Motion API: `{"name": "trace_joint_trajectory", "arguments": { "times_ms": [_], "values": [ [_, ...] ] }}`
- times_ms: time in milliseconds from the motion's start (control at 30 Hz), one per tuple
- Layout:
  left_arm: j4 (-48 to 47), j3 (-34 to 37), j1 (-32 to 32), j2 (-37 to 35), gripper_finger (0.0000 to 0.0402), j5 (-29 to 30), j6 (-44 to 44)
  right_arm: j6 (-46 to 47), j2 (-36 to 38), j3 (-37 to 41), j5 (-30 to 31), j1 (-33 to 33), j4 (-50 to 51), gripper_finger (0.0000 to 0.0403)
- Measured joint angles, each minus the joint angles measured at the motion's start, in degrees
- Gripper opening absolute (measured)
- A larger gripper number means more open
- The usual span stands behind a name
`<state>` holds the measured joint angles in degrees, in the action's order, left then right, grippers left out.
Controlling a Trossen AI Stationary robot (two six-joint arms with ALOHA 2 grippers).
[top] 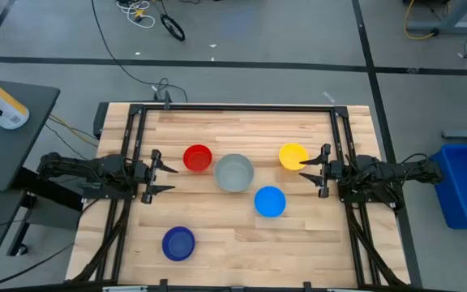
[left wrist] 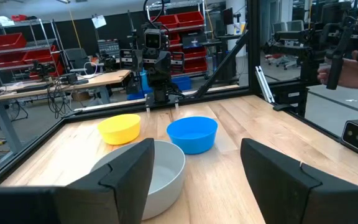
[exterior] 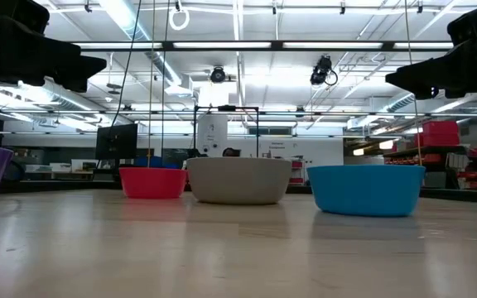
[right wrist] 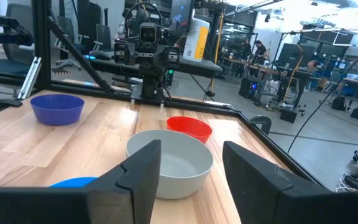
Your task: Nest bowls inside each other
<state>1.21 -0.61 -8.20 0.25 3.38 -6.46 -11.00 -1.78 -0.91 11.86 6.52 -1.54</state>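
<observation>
High view shows all five bowls apart on the bench (top: 242,243), nothing nested yet. Left gripper (top: 162,177) waits beside red bowl (top: 198,158), fingers spread, empty. Grey bowl (top: 234,173) sits mid-bench. Right gripper (top: 313,172), parted and empty, must likely close on yellow bowl (top: 293,155)

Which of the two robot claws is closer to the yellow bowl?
The right gripper is nearer: it sits right beside the yellow bowl. The left gripper is across the table, beyond the red bowl and grey bowl.
</observation>
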Motion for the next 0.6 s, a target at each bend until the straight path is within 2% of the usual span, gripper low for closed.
{"name": "trace_joint_trajectory", "arguments": {
  "times_ms": [333,500,600],
  "values": [
    [3.23,0.10,-0.01,0.02,0.0247,0.22,2.22,0.65,-0.02,0.01,0.02,-0.02,-0.50,0.0166],
    [5.00,0.10,0.01,0.00,0.0247,1.32,6.87,7.35,-0.02,0.00,0.00,-0.06,-1.87,0.0156],
    [5.26,0.10,0.01,0.02,0.0247,3.07,8.00,14.85,-0.02,0.00,1.16,-0.06,-2.27,0.0150]
  ]
}}
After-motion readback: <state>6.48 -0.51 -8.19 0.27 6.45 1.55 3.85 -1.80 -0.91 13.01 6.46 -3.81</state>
